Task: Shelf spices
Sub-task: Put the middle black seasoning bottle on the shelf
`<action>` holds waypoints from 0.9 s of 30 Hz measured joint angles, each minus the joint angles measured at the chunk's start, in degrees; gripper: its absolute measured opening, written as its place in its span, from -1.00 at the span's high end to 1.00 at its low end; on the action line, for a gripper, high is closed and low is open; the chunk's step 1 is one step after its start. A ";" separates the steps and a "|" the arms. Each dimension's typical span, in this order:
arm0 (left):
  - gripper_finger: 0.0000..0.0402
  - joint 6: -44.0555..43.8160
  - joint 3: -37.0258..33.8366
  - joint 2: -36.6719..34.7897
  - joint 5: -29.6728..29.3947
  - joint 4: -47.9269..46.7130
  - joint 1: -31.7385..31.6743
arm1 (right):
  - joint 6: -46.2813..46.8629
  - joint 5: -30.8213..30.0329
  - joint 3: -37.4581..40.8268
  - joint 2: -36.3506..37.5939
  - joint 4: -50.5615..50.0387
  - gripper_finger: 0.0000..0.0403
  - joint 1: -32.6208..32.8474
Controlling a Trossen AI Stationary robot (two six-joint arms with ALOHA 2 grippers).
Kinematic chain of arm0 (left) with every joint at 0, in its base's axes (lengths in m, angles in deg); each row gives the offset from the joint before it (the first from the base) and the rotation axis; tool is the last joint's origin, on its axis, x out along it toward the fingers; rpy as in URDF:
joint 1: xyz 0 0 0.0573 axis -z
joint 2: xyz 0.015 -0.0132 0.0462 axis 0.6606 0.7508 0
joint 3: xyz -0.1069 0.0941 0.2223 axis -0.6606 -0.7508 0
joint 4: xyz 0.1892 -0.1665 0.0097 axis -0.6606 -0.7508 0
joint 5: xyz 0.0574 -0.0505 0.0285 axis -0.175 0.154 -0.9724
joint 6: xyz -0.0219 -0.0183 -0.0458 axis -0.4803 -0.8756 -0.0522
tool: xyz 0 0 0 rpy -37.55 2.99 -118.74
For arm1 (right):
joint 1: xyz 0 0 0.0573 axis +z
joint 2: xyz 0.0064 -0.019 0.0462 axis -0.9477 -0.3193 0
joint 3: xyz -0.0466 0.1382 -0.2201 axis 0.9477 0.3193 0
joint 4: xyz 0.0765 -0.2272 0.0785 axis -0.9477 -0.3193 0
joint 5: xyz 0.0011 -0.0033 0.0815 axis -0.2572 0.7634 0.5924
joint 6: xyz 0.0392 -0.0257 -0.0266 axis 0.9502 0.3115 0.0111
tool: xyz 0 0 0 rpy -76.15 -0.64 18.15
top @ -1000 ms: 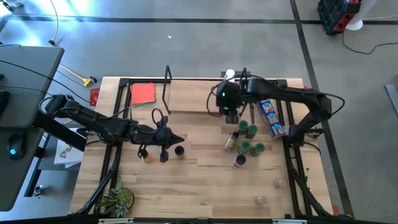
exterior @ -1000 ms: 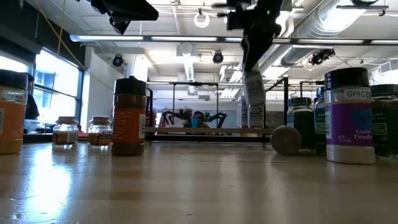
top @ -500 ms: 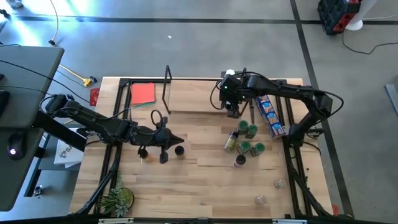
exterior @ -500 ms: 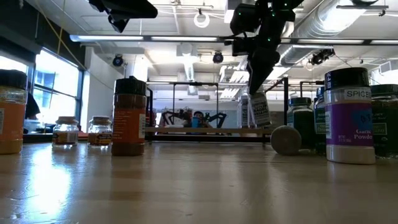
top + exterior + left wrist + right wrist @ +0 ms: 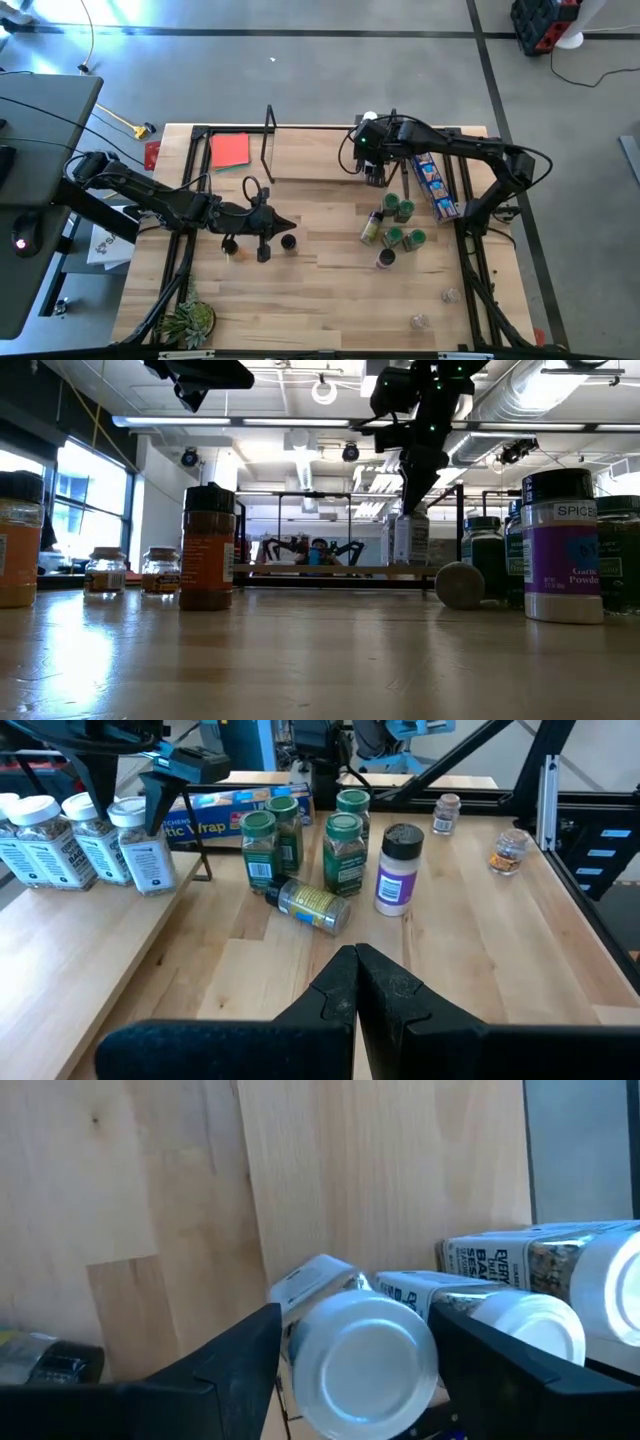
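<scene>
Nearby, a purple-labelled jar [image 5: 563, 545] reads "SPICE" (also "Garlic Powder").

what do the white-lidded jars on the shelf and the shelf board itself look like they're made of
The white-lidded clear jars look like transparent plastic or glass: the seasoning shows through above paper labels. Which of the two, the look leaves open. Their smooth, matte lids suggest moulded plastic. The light-wood shelf board looks like pale wood with a satin finish, showing visible grain and joined strips.

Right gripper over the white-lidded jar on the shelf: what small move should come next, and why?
Probably lift the right gripper straight up. Its fingers stand apart on either side of the white-lidded spice jar, which stands upright on the light-wood shelf beside three similar jars, so it looks placed.
</scene>
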 joint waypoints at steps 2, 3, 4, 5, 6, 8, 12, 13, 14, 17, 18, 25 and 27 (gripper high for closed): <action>1.00 0.00 0.00 0.00 0.00 0.04 0.00 | 0.00 -0.45 -1.02 0.00 -0.94 -0.23 0.02; 1.00 0.00 0.00 0.00 -0.02 0.04 0.00 | 0.00 -0.91 -1.75 0.00 -1.40 -0.23 0.02; 1.00 0.00 0.00 0.00 -0.02 0.08 0.00 | 0.00 -1.22 -2.53 0.00 -1.92 -0.23 0.02; 1.00 0.02 0.00 0.00 -0.02 0.19 0.00 | 0.00 -1.56 -3.30 0.00 -2.45 -0.23 0.02; 1.00 0.01 0.00 0.00 0.00 0.47 0.00 | 0.00 -1.71 -4.03 0.00 -2.74 -0.23 0.02; 1.00 0.02 0.00 0.00 0.00 0.86 0.00 | 0.00 -1.94 -5.68 0.00 -3.25 -0.23 0.02; 1.00 0.02 0.00 0.00 0.02 0.85 0.00 | 1.86 -2.53 -9.19 0.00 -4.98 -0.24 0.57; 1.00 0.01 0.00 0.00 0.02 0.77 0.00 | 2.08 -2.65 -9.97 0.00 -5.19 -0.24 1.07; 1.00 -0.03 0.00 0.00 0.03 0.50 0.00 | 2.19 -2.73 -10.74 0.00 -5.39 -0.24 1.88; 1.00 -0.09 0.00 0.00 0.09 -1.82 0.00 | 3.44 -2.12 -11.80 0.13 -3.96 -0.24 5.63; 1.00 -0.09 0.00 0.00 0.16 -2.73 0.00 | 4.44 -0.70 -11.68 0.24 -2.90 -0.24 7.16; 1.00 -2.60 0.04 0.07 13.08 -10.39 -0.01 | 10.73 1.07 -2.72 0.83 17.24 -0.24 23.50; 0.97 -3.83 -1.07 0.53 16.99 -10.70 0.06 | 12.76 -3.09 -0.47 0.83 21.91 -0.24 27.79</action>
